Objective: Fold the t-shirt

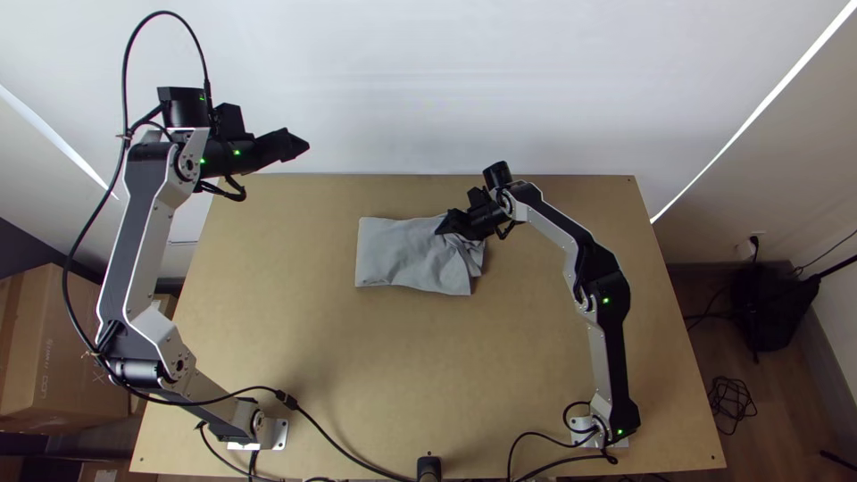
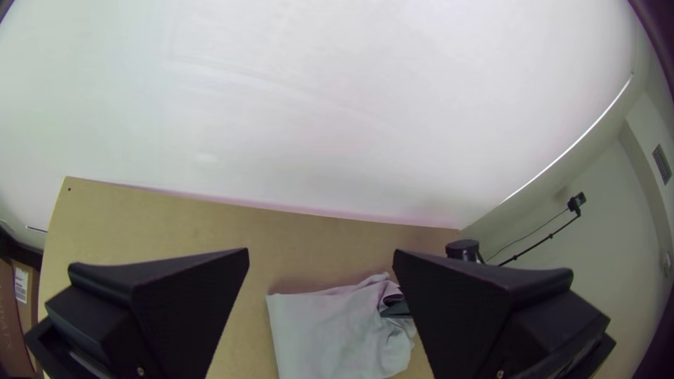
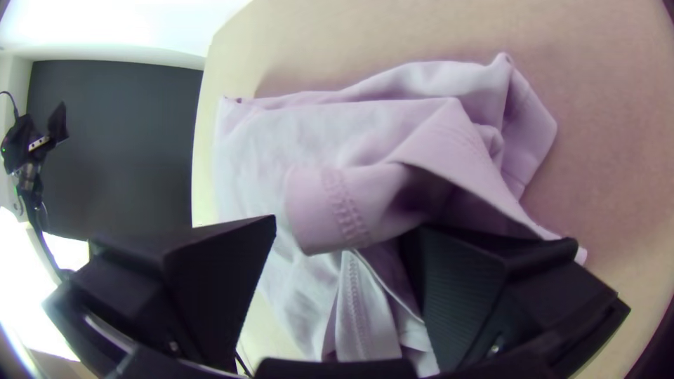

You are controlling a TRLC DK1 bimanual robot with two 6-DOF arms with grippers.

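The left gripper (image 1: pixel 293 145) is held up beyond the table's far left edge, away from the cloth; its fingers stand apart in the left wrist view, the gripper (image 2: pixel 321 253) open and holding nothing. The right gripper (image 1: pixel 449 226) is low at the t-shirt's far right part. A grey t-shirt (image 1: pixel 402 254) lies folded into a rough rectangle, fairly flat at its left and bunched at its right. In the right wrist view the gripper (image 3: pixel 340 228) is open over the t-shirt (image 3: pixel 267 154), one finger partly hidden under a raised, hemmed fold.
Bare wooden table (image 1: pixel 339 384) surrounds the cloth. Black cables (image 1: pixel 339 446) run along the near edge, where a dark post (image 1: pixel 429 468) stands between the bases. A white wall (image 1: pixel 428 80) rises behind the far edge. Cardboard boxes (image 1: pixel 62 348) are at the left.
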